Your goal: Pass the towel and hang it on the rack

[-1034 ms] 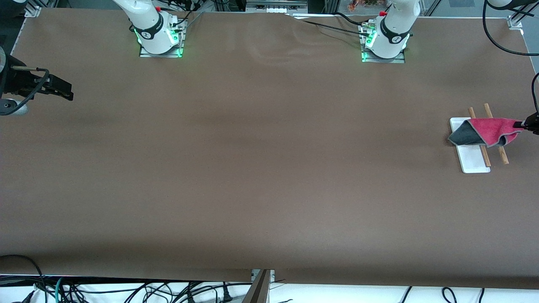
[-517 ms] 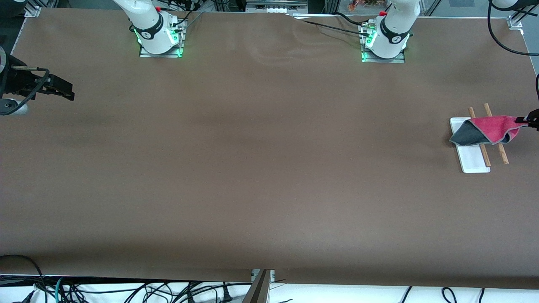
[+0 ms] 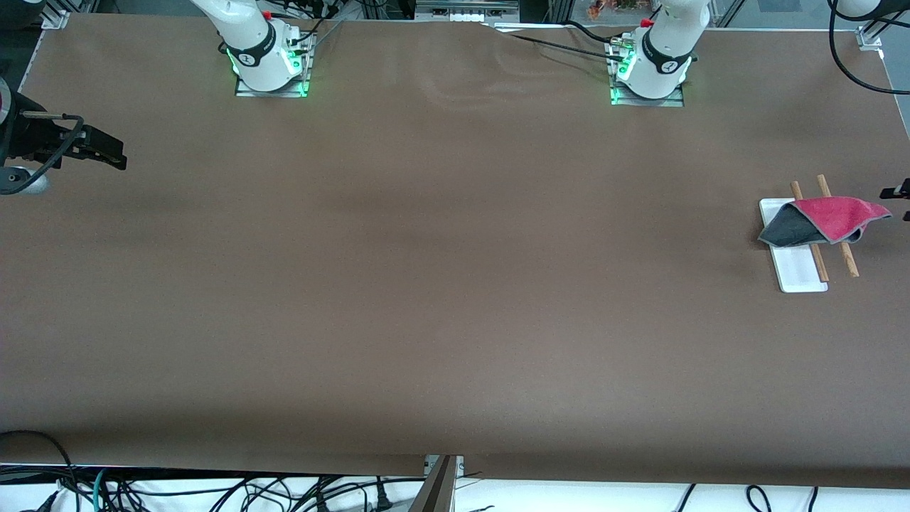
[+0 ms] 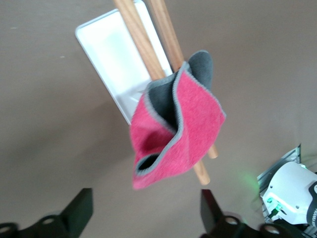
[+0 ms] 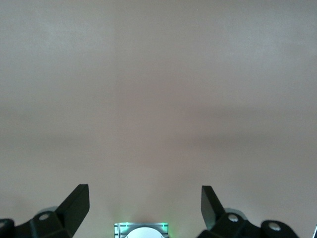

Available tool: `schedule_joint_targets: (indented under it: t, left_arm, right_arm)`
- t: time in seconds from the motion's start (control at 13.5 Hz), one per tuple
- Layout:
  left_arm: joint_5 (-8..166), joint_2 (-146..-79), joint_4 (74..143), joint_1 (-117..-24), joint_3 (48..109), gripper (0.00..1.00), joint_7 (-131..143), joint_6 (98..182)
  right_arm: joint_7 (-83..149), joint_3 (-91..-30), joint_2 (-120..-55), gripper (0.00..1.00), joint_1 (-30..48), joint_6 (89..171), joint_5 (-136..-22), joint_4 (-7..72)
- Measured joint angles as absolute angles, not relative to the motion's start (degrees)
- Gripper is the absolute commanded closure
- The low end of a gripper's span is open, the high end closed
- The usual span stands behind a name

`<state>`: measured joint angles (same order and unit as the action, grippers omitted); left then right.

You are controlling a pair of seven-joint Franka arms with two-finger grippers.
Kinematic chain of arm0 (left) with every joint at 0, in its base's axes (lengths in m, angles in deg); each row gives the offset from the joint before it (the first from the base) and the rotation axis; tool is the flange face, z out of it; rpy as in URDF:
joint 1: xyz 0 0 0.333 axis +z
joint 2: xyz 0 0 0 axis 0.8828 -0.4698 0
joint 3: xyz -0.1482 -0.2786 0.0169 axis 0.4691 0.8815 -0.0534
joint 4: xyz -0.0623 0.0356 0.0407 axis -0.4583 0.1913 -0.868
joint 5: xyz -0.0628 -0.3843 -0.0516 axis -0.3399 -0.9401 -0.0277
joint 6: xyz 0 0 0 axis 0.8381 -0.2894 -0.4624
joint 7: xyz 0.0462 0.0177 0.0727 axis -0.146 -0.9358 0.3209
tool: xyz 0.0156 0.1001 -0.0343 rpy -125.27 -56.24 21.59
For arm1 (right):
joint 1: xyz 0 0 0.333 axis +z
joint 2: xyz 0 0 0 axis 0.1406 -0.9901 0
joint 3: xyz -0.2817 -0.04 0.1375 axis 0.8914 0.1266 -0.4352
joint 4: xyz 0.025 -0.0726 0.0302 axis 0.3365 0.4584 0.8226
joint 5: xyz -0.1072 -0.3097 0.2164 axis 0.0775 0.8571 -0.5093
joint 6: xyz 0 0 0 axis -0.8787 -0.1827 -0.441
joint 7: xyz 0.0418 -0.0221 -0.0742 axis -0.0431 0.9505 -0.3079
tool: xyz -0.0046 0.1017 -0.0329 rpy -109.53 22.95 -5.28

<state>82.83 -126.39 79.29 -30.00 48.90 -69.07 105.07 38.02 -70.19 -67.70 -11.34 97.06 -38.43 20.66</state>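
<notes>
Small pink-red fluffy towel with dark grey reverse [image 3: 825, 219] draped over white-based rack's two brown wooden rods [image 3: 807, 267], left gripper [image 4: 146, 210] spread wide, just beside towel, not touching, right gripper [image 5: 145, 206] spread, waiting over bare brown table [image 3: 426, 284]

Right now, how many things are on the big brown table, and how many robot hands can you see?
Towels: 1, the towel draped over the rods
Racks: 1, the rack
Wooden rods on the rack: 2
Robot hands: 2, the left gripper open by the towel, the right gripper open, waiting
Total: 6
</notes>
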Motion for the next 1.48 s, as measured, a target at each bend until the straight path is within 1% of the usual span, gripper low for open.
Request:
schedule_joint_targets:
  t: [0.15, 0.3, 0.52, 0.66, 0.89, 1.03, 1.26, 1.48]
  left_arm:
    - [82.8, -126.0, 77.0, -29.5, 48.6, 0.00, -69.3, 105.1]
    - [82.8, -125.4, 76.3, -29.2, 48.8, 0.00, -70.0, 105.0]
    - [82.8, -123.9, 75.1, -32.6, 49.5, 0.00, -66.1, 105.0]
    - [82.8, -121.6, 74.7, -36.7, 49.6, 0.00, -57.8, 103.9]
    - [82.8, -116.9, 74.6, -43.5, 49.9, 0.00, -41.6, 97.7]
    - [82.8, -114.9, 74.7, -48.7, 50.0, 0.00, -31.6, 94.4]
    - [83.1, -112.2, 75.7, -57.0, 50.1, 0.00, -18.8, 92.9]
    - [84.7, -110.0, 76.5, -67.4, 50.2, 0.00, -8.1, 92.4]
  right_arm:
    - [38.0, -70.2, -67.7, 0.00, -11.3, 97.1, -38.6, 20.7]
    - [38.0, -70.2, -67.7, 0.00, -11.3, 97.1, -38.9, 20.7]
    - [38.0, -70.2, -67.7, 0.00, -11.3, 97.1, -38.9, 20.7]
    - [38.0, -70.2, -67.7, 0.00, -11.3, 97.1, -39.0, 20.7]
    - [38.0, -70.2, -67.7, 0.00, -11.3, 97.1, -39.0, 20.7]
    - [38.0, -70.2, -67.7, 0.00, -11.3, 97.1, -39.0, 20.7]
    - [38.0, -70.3, -67.7, 0.00, -11.3, 97.1, -39.0, 20.7]
    - [38.0, -70.3, -67.7, 0.00, -11.3, 97.2, -39.0, 20.6]
